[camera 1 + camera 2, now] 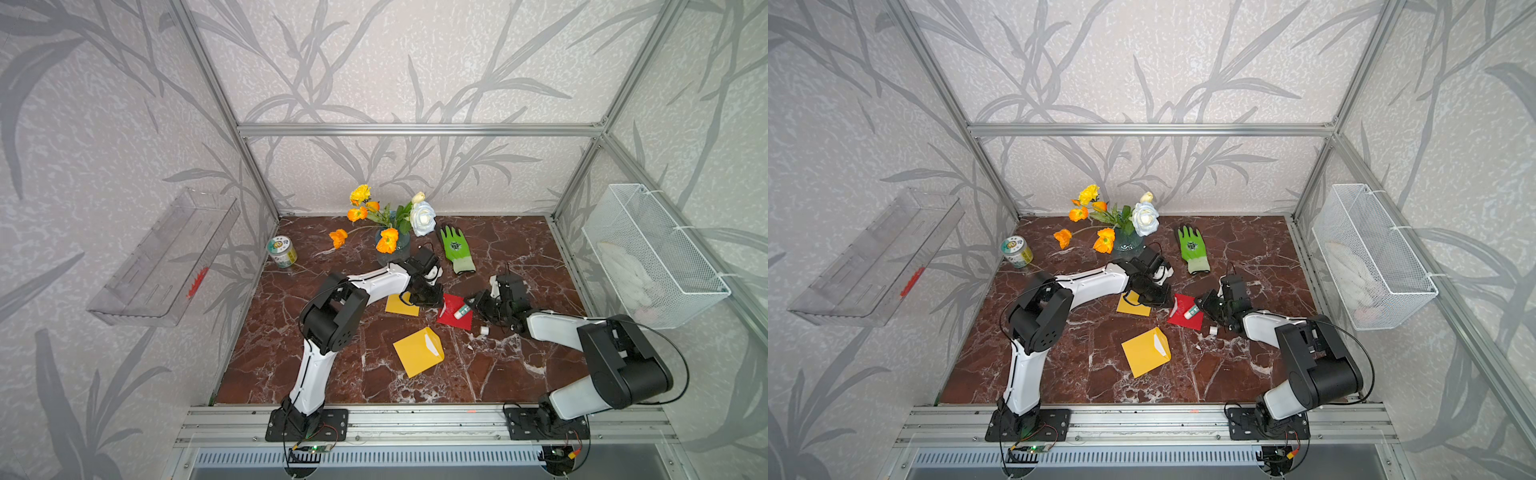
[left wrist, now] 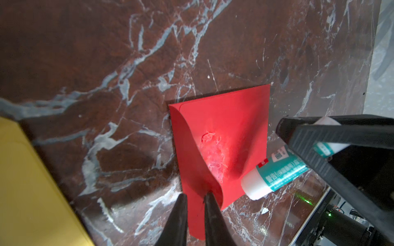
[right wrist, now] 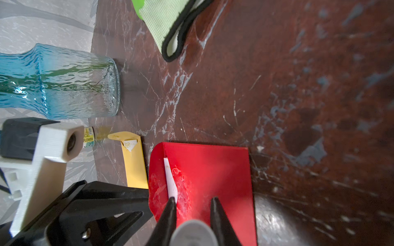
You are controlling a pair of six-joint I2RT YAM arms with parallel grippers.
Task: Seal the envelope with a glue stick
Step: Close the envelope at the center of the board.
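Observation:
The red envelope [image 1: 457, 318] [image 1: 1183, 318] lies mid-table with its flap curled up and shiny smears on it [image 2: 215, 153] [image 3: 204, 170]. My right gripper [image 1: 471, 306] [image 3: 194, 199] is shut on the glue stick [image 1: 462, 310] [image 1: 1192, 312], a white tube with a teal label [image 2: 275, 176]. The stick lies low over the envelope, its bare white end pointing at the flap. My left gripper [image 1: 432, 297] [image 2: 196, 194] stands at the envelope's flap edge. Its jaws are a narrow gap apart, and the curled flap meets one fingertip [image 2: 209, 194].
A small white cap [image 1: 484, 330] lies near the right arm. Two yellow envelopes [image 1: 402, 305] [image 1: 417, 351] lie left of and in front of the red one. A blue vase of flowers [image 1: 392, 245], a green glove [image 1: 457, 249] and a can [image 1: 281, 252] stand behind.

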